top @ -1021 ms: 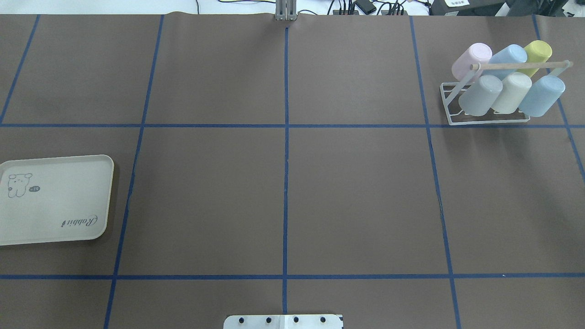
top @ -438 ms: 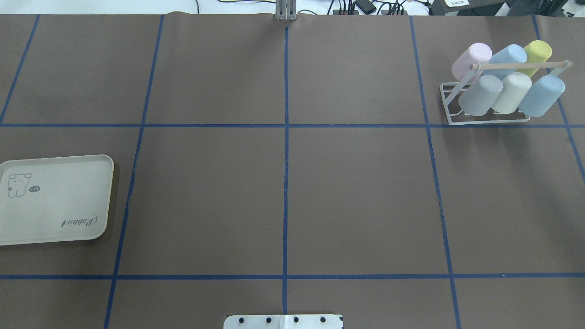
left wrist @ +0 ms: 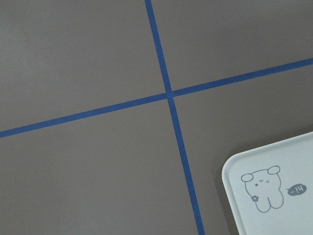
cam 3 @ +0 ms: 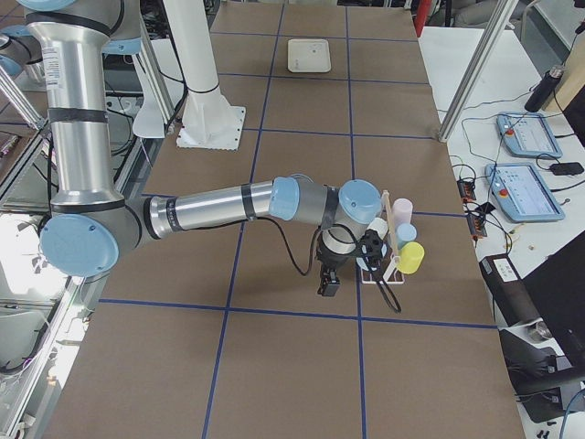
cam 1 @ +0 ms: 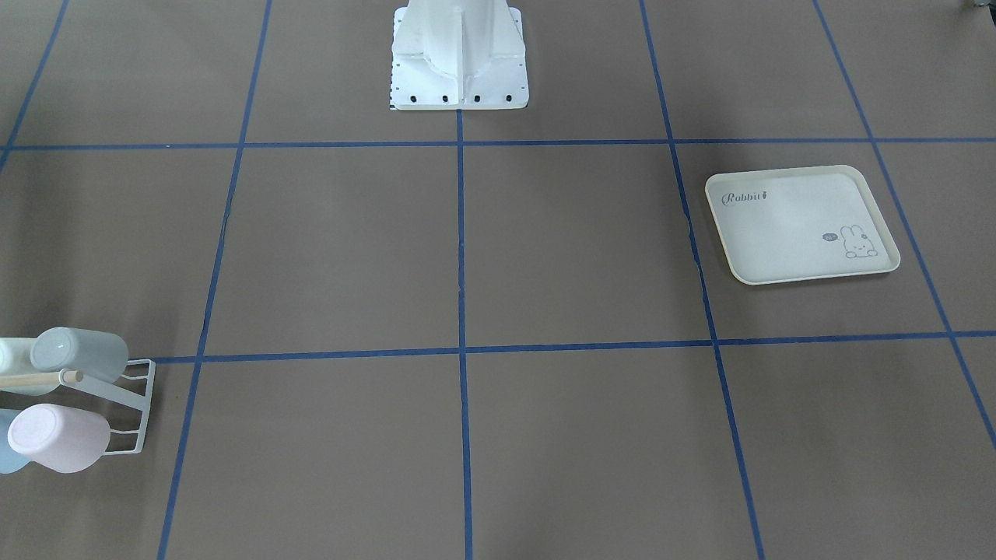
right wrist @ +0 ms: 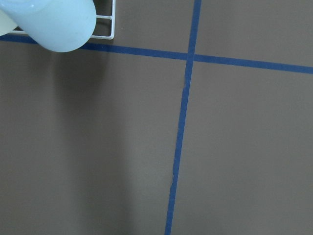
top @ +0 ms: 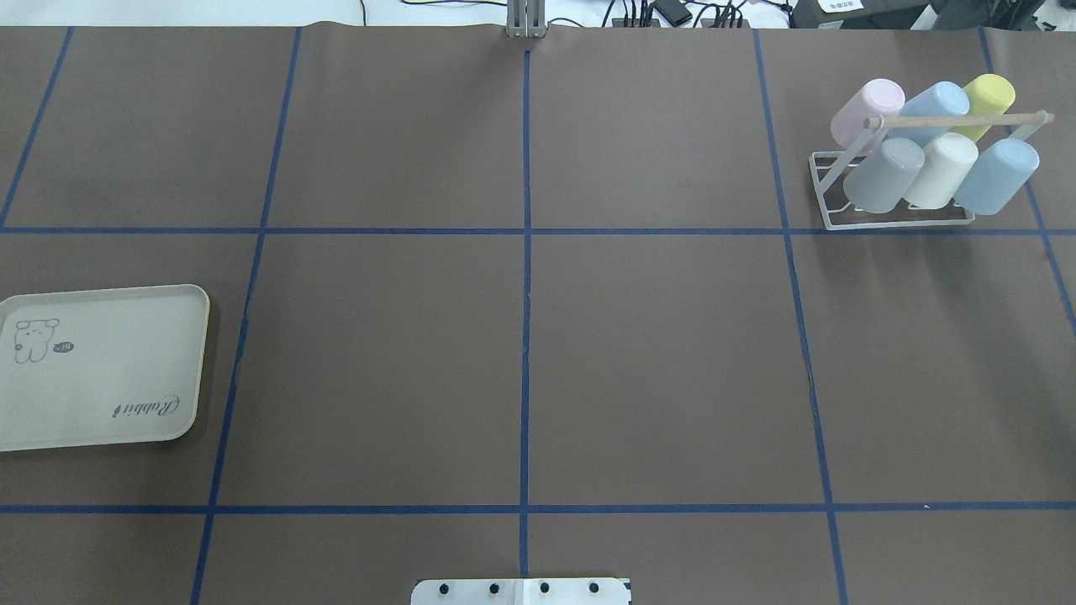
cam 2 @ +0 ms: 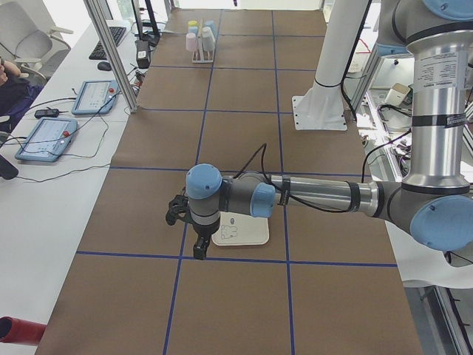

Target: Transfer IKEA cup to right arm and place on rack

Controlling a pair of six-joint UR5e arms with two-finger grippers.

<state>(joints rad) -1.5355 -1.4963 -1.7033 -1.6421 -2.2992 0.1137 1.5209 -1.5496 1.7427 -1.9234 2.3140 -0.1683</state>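
The white wire rack (top: 828, 214) with its wooden rod (top: 958, 121) stands at the far right of the table. It holds several pastel cups mouth-down, among them a pink one (top: 866, 105), a yellow-green one (top: 990, 91) and a cream one (top: 941, 168). No cup lies elsewhere. My left gripper (cam 2: 198, 250) hangs beside the tray in the exterior left view only. My right gripper (cam 3: 327, 285) hangs just left of the rack (cam 3: 388, 265) in the exterior right view only. I cannot tell whether either is open or shut. Nothing shows in either.
The cream rabbit-print tray (top: 101, 370) lies empty at the left edge and also shows in the left wrist view (left wrist: 274, 191). The right wrist view shows a pale blue cup (right wrist: 58, 22) on the rack's corner. The robot base plate (top: 521, 591) is at the front middle.
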